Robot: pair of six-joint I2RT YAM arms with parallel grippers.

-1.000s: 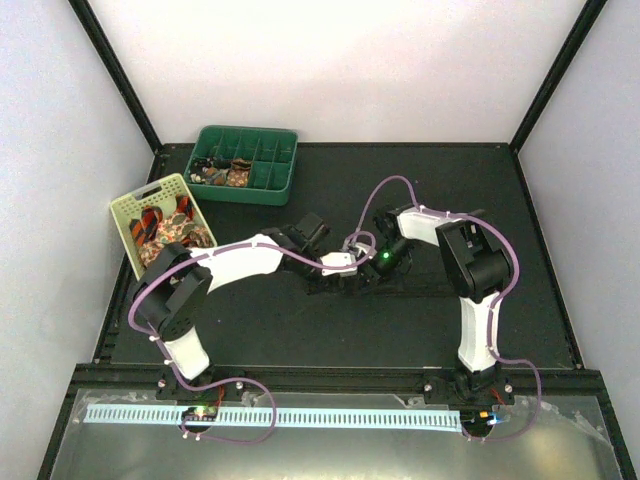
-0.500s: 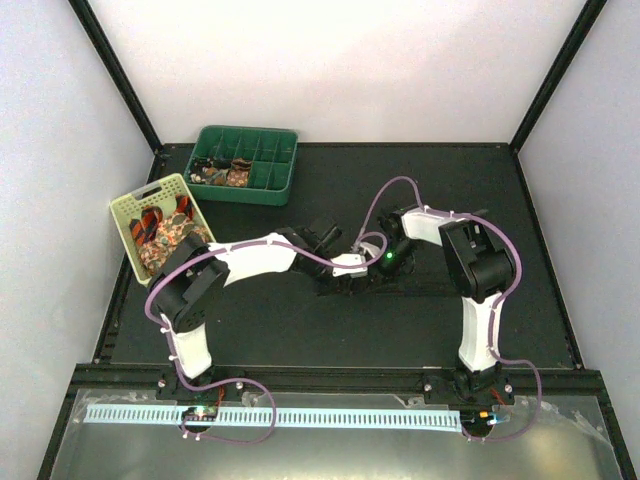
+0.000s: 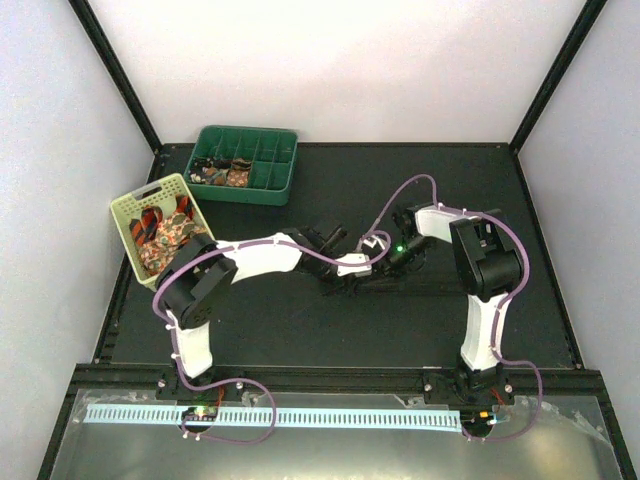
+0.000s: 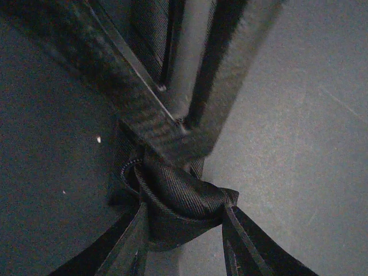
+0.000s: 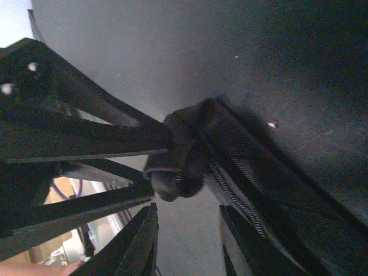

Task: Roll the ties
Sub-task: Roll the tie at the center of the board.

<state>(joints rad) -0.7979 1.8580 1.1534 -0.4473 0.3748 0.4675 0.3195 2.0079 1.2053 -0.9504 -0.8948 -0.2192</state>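
**Caller:** Where's the action right now?

**Me:** Mid-bench, both arms nose to nose! My left claw (image 4: pixel 185 221) is clamped on the rolled end of the dark tie (image 4: pixel 178 198). My wrist view shows that bundle wedged between my two fingers, touching both.

**Caller:** And the other one?

**Me:** My right claw (image 5: pixel 188 214) comes in from the opposite side. Its fingers are apart, with bare bench (image 3: pixel 330 335) showing through the gap. Nothing sits between them, and the roll lies just past the tips. Whether those tips touch the fabric, I can't tell.

**Caller:** How does the tie lie?

**Me:** There's one tight little coil in my left claw. The unrolled length runs flat on the bench from there toward the right edge. It's black on black, so it's hard to follow from above.

**Caller:** What else is out there?

**Me:** There's a green tray (image 3: pixel 240 194) at the back-left corner. It has some patterned ties (image 3: pixel 226 177) tucked into the compartments on its left side. Just in front of it, along the left edge, sits a pale basket (image 3: pixel 148 192). It's piled with more ties (image 3: pixel 170 232), orange-striped and floral, lying loose. Tray and basket are both well apart from my claws.
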